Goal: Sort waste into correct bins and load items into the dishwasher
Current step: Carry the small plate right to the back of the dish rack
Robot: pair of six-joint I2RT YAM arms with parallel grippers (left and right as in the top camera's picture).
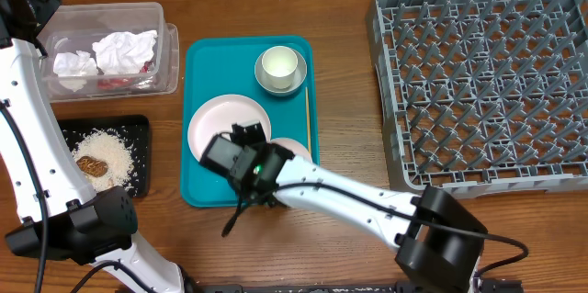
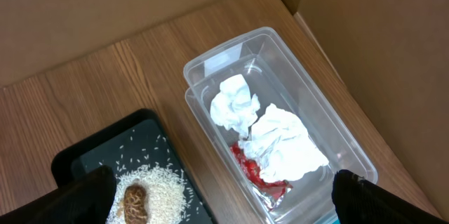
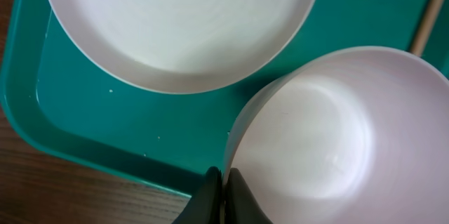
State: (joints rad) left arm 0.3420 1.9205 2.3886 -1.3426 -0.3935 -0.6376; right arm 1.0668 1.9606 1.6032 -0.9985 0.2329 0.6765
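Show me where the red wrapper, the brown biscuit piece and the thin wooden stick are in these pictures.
red wrapper (image 2: 254,170), left wrist view, on its crinkled red middle.
biscuit piece (image 2: 135,201), left wrist view, on its brown top.
wooden stick (image 1: 306,111), overhead view, about halfway along its length.

Soft, even light, faint shadows. Overhead view sharp. In both wrist views the jaws blur darkly; the smaller plate (image 3: 330,133) at the right jaws carries a soft sheen.

A wooden stick (image 1: 306,114) lies on the teal tray (image 1: 207,63).
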